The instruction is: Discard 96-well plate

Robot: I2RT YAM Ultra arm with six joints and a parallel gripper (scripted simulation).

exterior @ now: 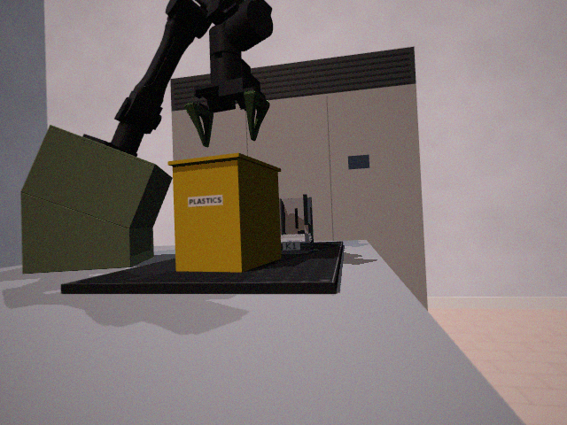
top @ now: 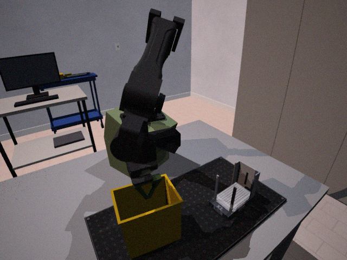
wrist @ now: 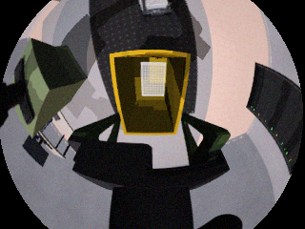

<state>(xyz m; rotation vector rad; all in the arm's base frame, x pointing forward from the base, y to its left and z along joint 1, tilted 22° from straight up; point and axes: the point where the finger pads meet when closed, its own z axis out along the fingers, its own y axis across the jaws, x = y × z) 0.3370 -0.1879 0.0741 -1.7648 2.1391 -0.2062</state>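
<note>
The yellow plastics bin stands upright on the black mat; it also shows in the exterior view and in the wrist view. A white 96-well plate lies inside the bin, deep below the rim. My gripper hangs open and empty just above the bin's mouth; its green fingers also show in the top view.
The green arm base block stands behind the bin. The black mat covers the near part of the grey table. A tall cabinet stands at the right. A desk with a monitor is far behind.
</note>
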